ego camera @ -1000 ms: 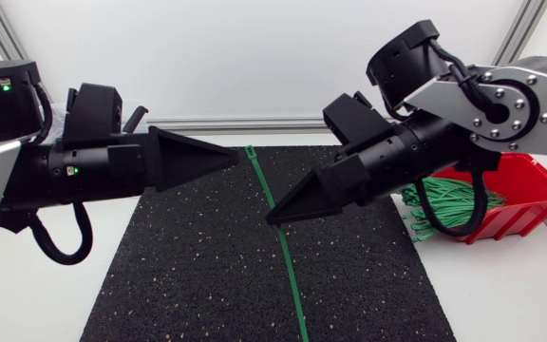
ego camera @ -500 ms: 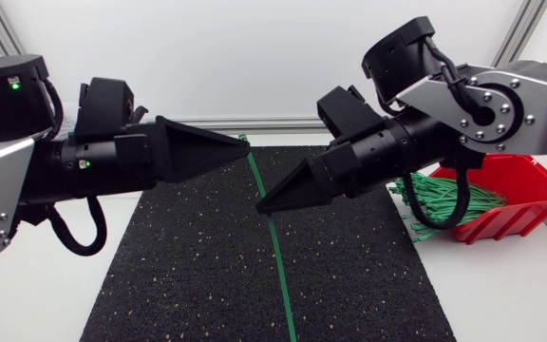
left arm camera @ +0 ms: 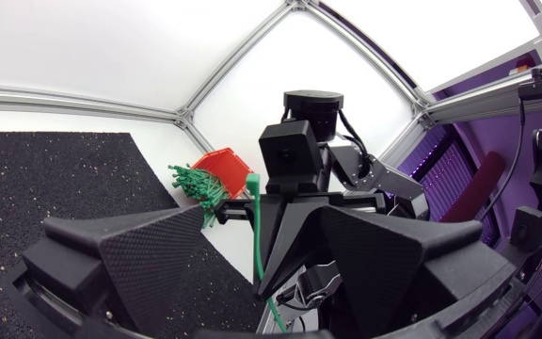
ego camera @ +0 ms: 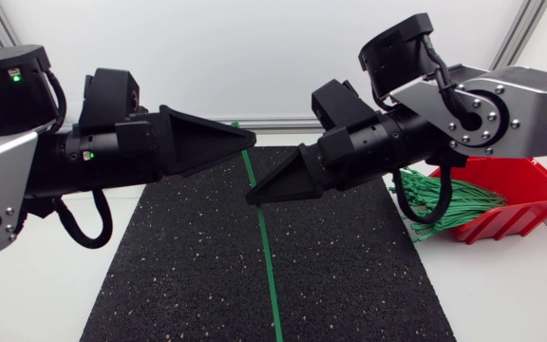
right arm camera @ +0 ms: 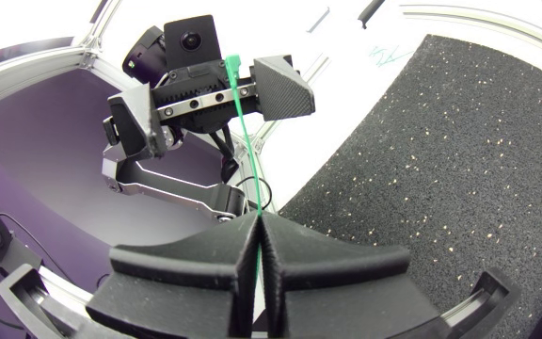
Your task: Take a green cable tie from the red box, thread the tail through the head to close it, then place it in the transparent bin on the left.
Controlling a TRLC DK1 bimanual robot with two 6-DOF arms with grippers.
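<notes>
Hovering over the black mat [ego camera: 179,266], w/ the red box [ego camera: 530,190] just off its right edge, both grippers sit mid-air. The left gripper [ego camera: 251,140] is spread wide. The right gripper [ego camera: 251,199] is pressed together on the green cable tie [ego camera: 266,256], head up btwn the left's fingers, tail hanging.

A black speckled mat [ego camera: 188,275] is shown laid flat on a white table [ego camera: 501,294], which is seen on both sides.
</notes>
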